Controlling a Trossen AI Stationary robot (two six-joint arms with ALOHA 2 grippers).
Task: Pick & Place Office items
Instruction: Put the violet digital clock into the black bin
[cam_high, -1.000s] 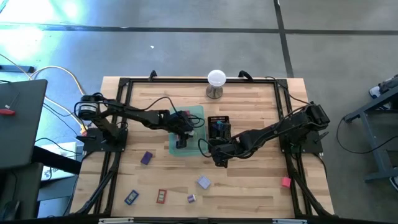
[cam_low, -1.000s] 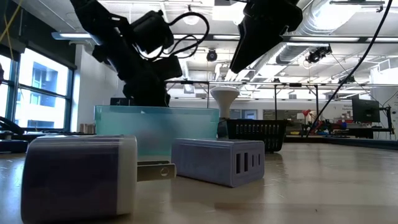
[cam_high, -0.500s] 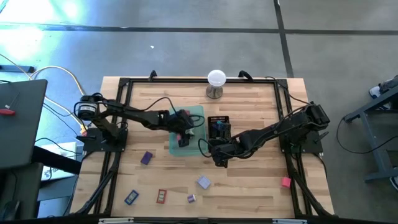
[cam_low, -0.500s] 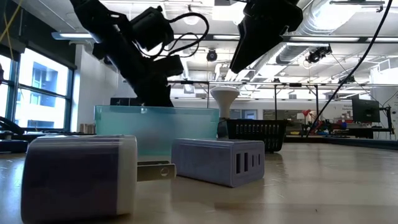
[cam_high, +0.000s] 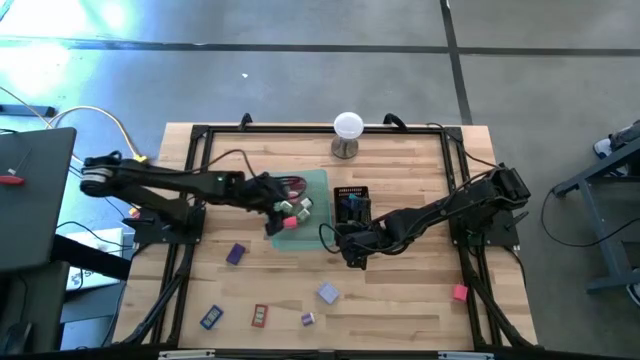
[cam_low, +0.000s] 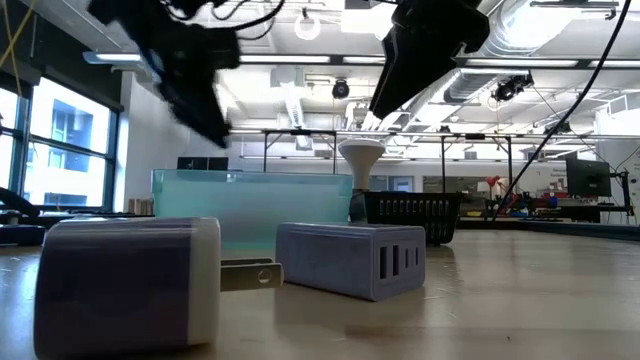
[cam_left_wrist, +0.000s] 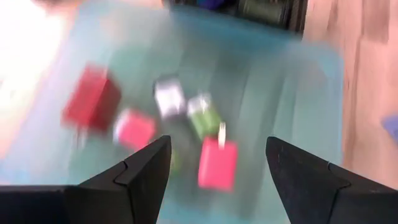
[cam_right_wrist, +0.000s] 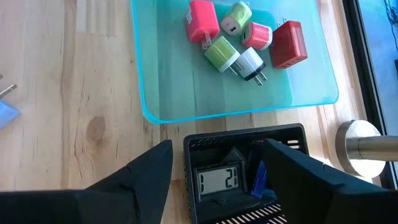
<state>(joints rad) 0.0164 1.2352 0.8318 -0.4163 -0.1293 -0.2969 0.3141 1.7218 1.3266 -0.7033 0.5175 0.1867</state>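
Observation:
Several chargers lie in the translucent green tray: a red one, pink ones, green ones and a white-grey one. My left gripper hangs open above the tray's left side and holds nothing; a pink charger lies flat on the tray floor below its fingers. My right gripper hovers open and empty just in front of the black mesh tray. More office items lie on the table in front: a purple one, a lavender one, a pink one.
A white ball on a metal stand stands at the far edge. A blue item, a red one and a small purple one lie near the front edge. The mesh tray holds a small display and dark items.
My left gripper has risen out of the green tray and drawn back toward the table's left edge, most of it in the last half second. A pink charger now lies bare on the tray floor where the gripper stood. My right arm has kept still.

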